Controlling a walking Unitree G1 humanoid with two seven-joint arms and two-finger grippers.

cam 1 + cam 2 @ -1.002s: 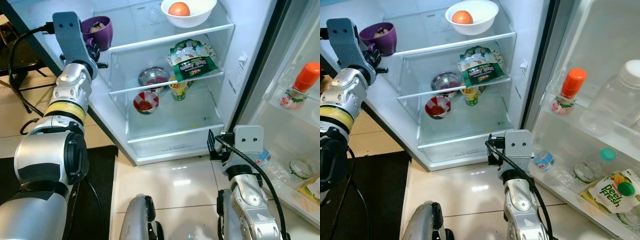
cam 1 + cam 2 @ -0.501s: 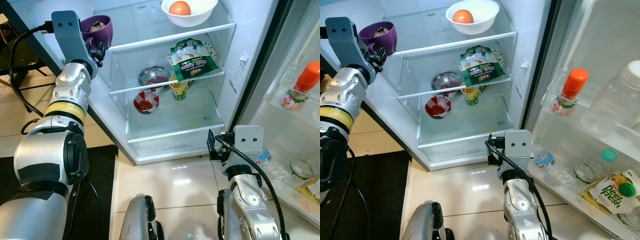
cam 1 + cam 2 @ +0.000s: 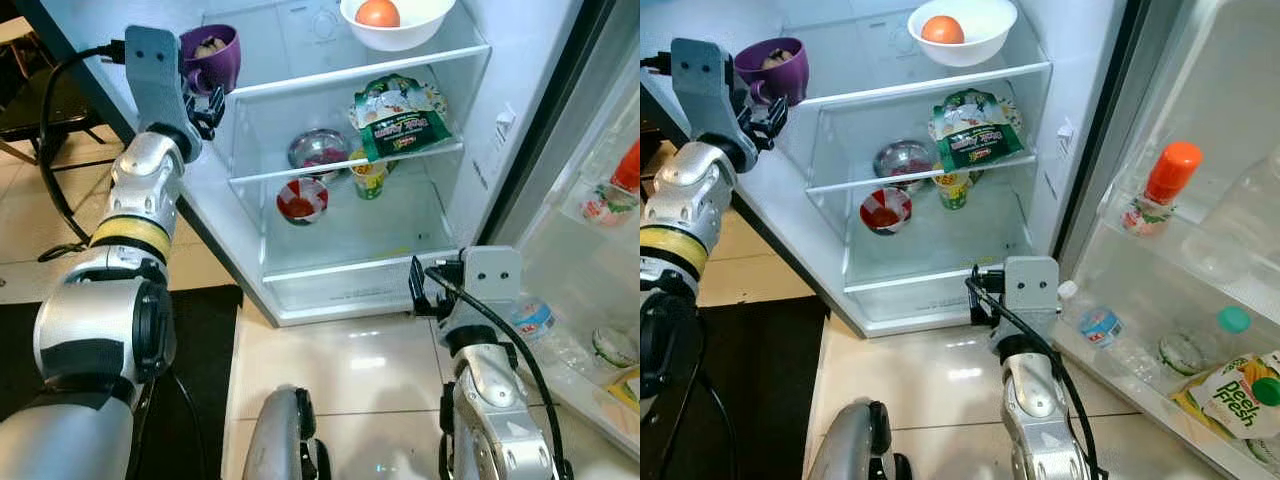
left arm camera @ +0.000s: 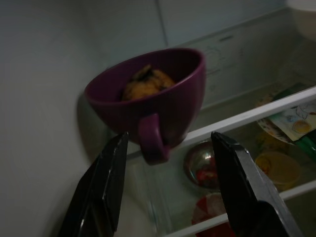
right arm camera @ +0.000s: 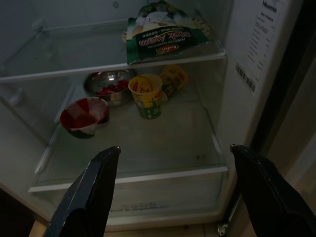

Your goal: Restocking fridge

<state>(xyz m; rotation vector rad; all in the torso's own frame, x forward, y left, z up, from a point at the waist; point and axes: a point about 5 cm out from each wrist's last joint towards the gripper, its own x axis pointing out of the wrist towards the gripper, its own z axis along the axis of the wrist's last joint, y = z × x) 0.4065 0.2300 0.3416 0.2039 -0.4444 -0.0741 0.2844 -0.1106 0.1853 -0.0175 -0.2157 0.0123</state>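
Fridge (image 3: 300, 300), door open. Purple ceramic mug (image 4: 148, 98) with brownish food, seemingly, on top shelf's left end. Left claw (image 4: 170, 170) wide, straddling handle untouched. Right claw (image 5: 173, 182) wide, low before bottom shelf.

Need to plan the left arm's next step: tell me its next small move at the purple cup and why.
Probably draw the left tool straight back, away from the purple handled cup. The cup already rests at the left end of the top glass shelf, and the open fingers flank its handle without gripping it, so retreating clear seems safest before fetching another item.
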